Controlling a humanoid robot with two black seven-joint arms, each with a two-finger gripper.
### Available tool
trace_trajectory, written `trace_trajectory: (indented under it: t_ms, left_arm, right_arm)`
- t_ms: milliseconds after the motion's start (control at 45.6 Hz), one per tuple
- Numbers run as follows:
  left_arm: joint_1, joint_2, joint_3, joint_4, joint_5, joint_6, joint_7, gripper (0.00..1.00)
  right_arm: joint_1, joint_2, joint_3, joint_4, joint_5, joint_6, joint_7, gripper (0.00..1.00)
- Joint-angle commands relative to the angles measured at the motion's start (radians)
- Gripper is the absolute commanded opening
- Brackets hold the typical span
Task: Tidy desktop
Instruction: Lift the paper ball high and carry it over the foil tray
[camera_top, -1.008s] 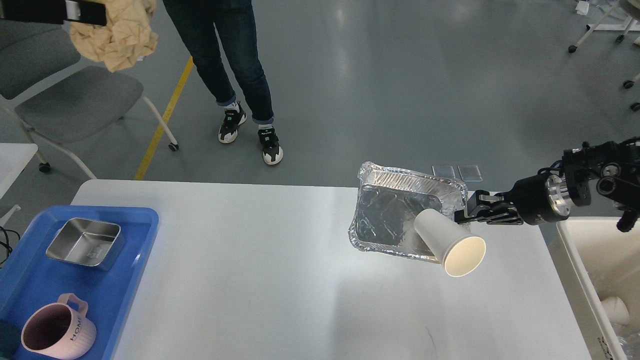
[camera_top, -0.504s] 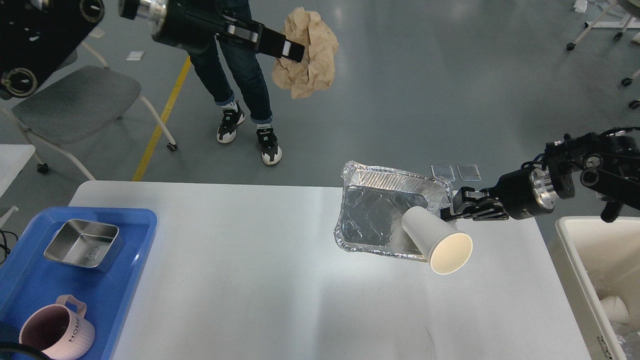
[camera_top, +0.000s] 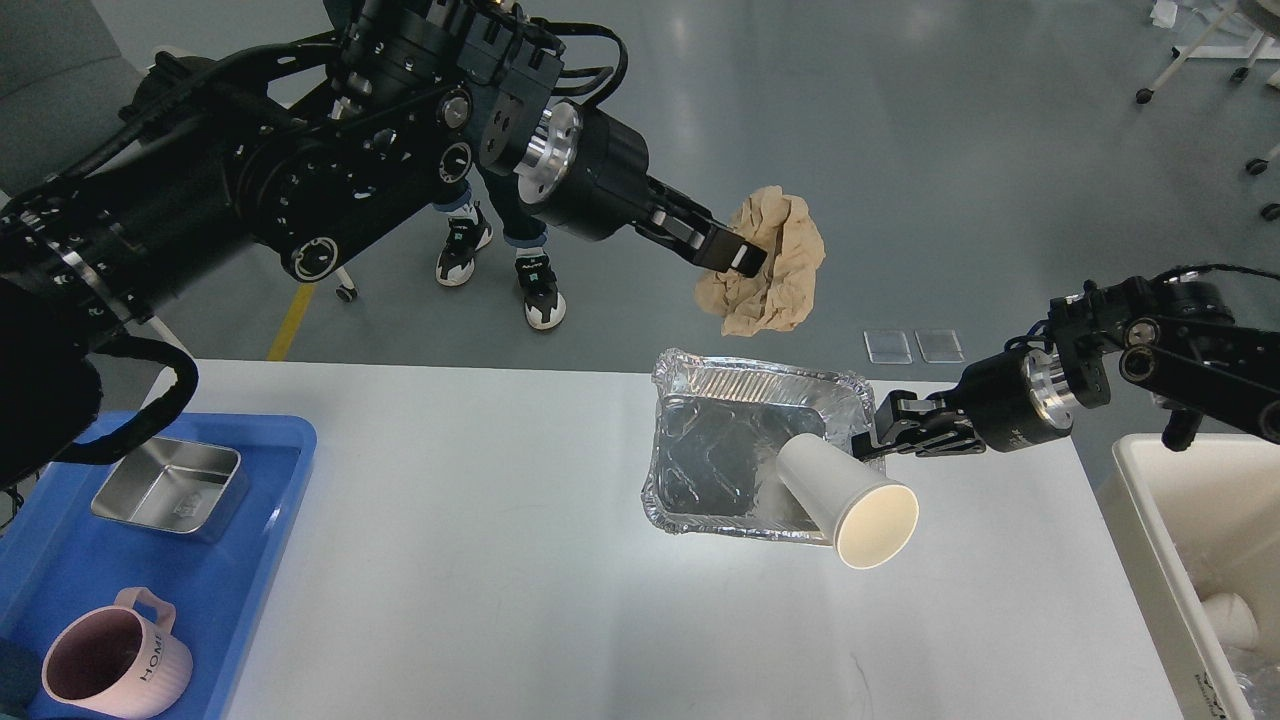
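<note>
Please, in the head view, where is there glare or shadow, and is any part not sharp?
Head view: soft glare lies on the desktop below the foil tray, and ceiling lights reflect on the grey floor. The paper cup casts only a faint shadow. The picture is sharp; straight edges bend slightly near the borders.

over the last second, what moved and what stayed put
The left gripper, shut on the crumpled tan paper wad, swung right toward the crinkled foil tray. The right gripper carried that tray and white paper cup slightly left. Blue tray items stayed.
</note>
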Motion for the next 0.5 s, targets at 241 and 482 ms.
trace_trajectory:
  t_ms: [241, 482]
  left_arm:
    - [0.001, -0.067, 0.115, -0.001, -0.001, -0.002, -0.067, 0.0]
    - [0.016, -0.064, 0.188, 0.001, -0.002, -0.002, -0.071, 0.0]
  right_arm:
    - [0.0, 0.038, -0.001, -0.041, 0.0, 0.046, -0.001, 0.0]
    - [0.002, 0.06, -0.003, -0.064, 0.0, 0.046, 0.0, 0.0]
